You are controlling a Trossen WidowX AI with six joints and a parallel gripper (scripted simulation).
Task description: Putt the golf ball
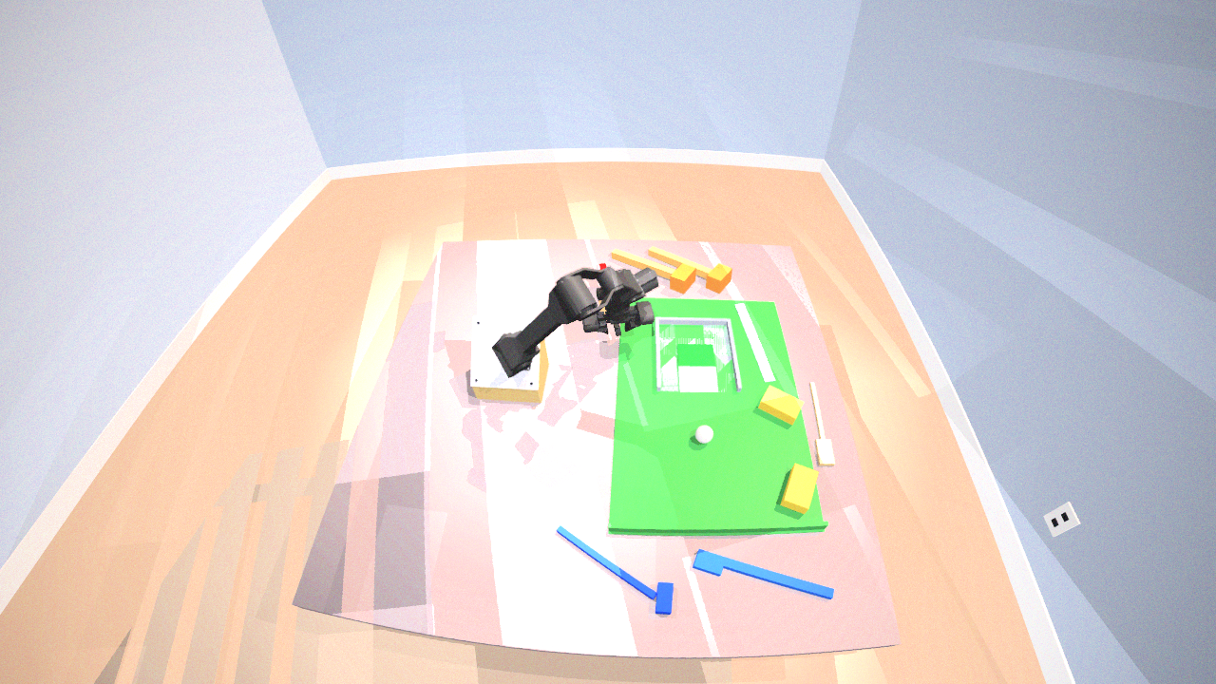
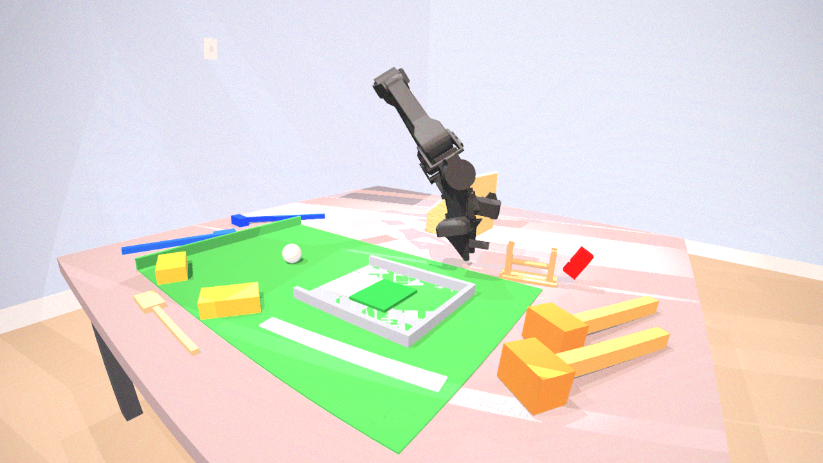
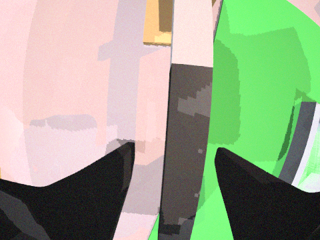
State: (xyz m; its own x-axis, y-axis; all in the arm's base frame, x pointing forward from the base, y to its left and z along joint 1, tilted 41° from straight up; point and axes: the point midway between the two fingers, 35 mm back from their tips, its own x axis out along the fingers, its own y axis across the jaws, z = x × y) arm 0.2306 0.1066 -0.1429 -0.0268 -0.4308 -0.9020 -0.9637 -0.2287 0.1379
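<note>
The putter's red head (image 1: 602, 266) (image 2: 578, 263) is beyond a small wooden rack (image 2: 528, 281) (image 3: 151, 23), which bears its pale shaft (image 3: 193, 30). The dark grip (image 3: 188, 133) (image 2: 478, 244) points towards the arm. My gripper (image 1: 617, 327) (image 2: 468, 254) (image 3: 176, 152) is partly open, its fingers on either side of the grip, with a gap on each side in the wrist view. The white golf ball (image 1: 704, 433) (image 2: 291, 253) rests on the green mat (image 1: 663, 484) (image 2: 322, 374). The raised green (image 1: 695, 354) (image 2: 384, 294) stands behind the pale ramp (image 1: 697, 379), inside a grey border (image 1: 735, 357) (image 2: 442, 322).
Two yellow blocks (image 1: 780, 405) (image 1: 799, 488) stand on the mat's right side in the top view. Two orange mallets (image 2: 555, 326) (image 2: 535, 374) lie near the rack. Two blue clubs (image 1: 603, 561) (image 1: 769, 576) and a pale mallet (image 1: 825, 450) lie around the mat.
</note>
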